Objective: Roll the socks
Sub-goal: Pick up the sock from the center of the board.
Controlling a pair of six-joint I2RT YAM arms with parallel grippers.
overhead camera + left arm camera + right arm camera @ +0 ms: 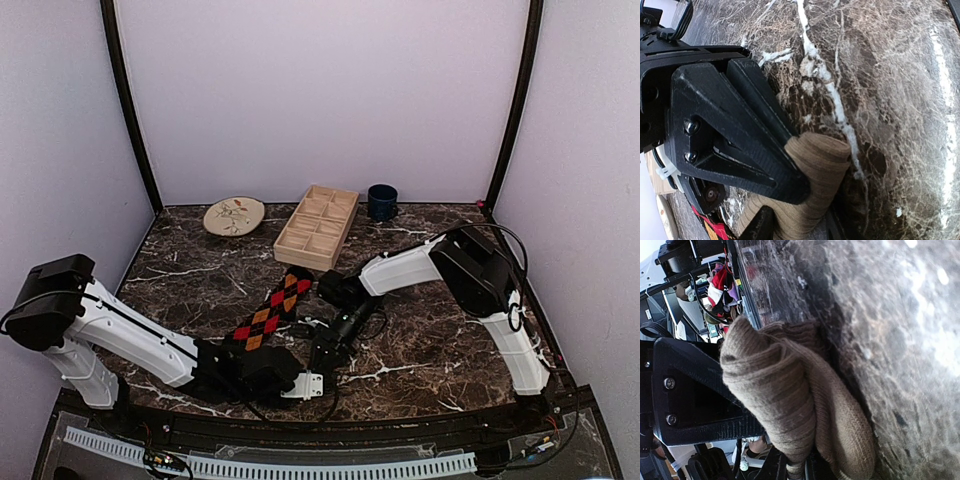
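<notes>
The tan sock [815, 172] is bunched into a thick roll low over the tabletop [440, 340], well to the near side of the wooden tray [300, 258]. The left gripper [782, 210] has its jaws partly apart and clamped on the roll, one finger [765, 155] pressed over its top and the other under its lower edge. In the right wrist view the same sock [790, 405] folds over and hangs around the right gripper [785, 452], whose jaws are nearly together, pinching a fold. The argyle sock [272, 308] lies flat, one end close to the tray's near corner.

There are two socks, one tray, one plate [212, 218] left of the tray and one dark cup [382, 201] just right of it.
</notes>
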